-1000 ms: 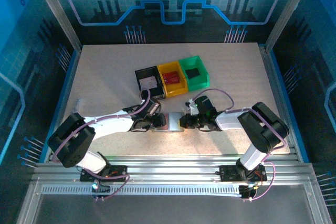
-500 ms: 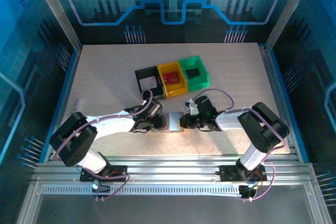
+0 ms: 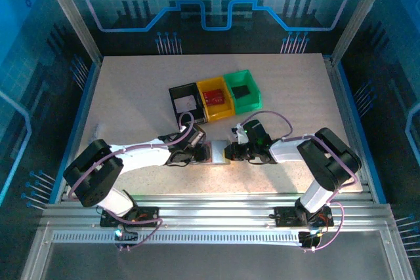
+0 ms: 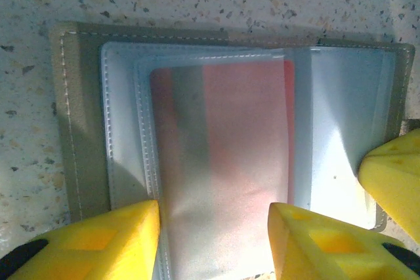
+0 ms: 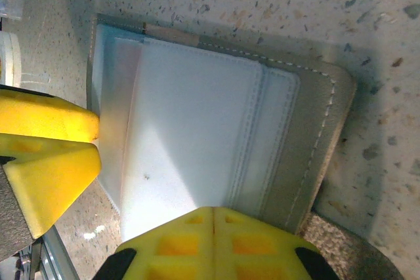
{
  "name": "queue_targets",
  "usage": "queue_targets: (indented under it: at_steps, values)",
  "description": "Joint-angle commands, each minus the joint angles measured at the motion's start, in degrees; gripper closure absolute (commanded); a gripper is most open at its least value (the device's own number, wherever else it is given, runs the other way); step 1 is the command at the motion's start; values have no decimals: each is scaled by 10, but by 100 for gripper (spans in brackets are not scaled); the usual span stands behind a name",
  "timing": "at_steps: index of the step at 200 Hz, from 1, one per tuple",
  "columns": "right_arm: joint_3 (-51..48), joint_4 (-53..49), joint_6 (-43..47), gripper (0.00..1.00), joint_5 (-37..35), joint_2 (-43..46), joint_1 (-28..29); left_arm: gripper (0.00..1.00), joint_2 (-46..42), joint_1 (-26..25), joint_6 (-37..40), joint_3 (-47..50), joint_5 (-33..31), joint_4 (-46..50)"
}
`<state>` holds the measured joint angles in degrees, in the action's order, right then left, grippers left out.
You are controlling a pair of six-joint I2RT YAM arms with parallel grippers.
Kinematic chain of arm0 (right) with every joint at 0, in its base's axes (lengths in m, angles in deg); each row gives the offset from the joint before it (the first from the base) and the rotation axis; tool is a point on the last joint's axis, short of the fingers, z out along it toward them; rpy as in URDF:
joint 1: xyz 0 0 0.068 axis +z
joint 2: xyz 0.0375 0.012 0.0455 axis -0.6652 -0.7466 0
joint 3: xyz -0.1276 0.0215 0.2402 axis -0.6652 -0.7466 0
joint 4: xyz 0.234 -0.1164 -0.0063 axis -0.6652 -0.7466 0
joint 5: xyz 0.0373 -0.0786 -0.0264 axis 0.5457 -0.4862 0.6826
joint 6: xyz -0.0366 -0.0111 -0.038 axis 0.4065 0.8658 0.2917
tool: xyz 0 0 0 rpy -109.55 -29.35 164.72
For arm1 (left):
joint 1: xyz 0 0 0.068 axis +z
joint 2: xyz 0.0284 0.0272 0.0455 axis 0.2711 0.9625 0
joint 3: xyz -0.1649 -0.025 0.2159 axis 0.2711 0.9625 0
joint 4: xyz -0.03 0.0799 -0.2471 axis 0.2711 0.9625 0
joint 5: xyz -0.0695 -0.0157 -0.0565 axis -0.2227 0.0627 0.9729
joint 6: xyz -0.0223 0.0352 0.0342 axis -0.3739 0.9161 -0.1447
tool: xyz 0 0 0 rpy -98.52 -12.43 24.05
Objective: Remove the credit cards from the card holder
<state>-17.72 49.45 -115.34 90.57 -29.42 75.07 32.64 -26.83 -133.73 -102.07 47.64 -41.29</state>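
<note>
The grey card holder (image 3: 217,151) lies open on the table between my two grippers. In the left wrist view its clear sleeves face up, and a reddish-pink credit card (image 4: 223,129) sits inside the middle sleeve. My left gripper (image 4: 213,231) is open, its yellow fingers low over the sleeve's near end, one on each side of the card. My right gripper (image 5: 213,227) is shut, its tip resting on the pale sleeve (image 5: 190,116) of the holder's right half. The right gripper's yellow tip also shows in the left wrist view (image 4: 394,181).
Three small bins stand in a row behind the holder: black (image 3: 177,91) with a whitish card, yellow (image 3: 211,84) with a red card, green (image 3: 240,76) with a black block. Open tabletop (image 3: 131,90) lies left, right and behind. The frame rail runs along the near edge.
My left gripper has crept slightly right, further over the holder. The right arm and the holder have stayed put.
</note>
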Motion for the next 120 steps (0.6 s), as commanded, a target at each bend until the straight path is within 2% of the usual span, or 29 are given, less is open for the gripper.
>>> queue_targets:
  at_steps: [1, 120]
  values:
    - [-16, -25, -2, 100, -9, -11, 11, 53, -2, -6, -24, -9, 14, -28]
    - [-20, -5, -6, 100, -5, -16, 14, 52, -48, -7, -77, -20, 63, -76]
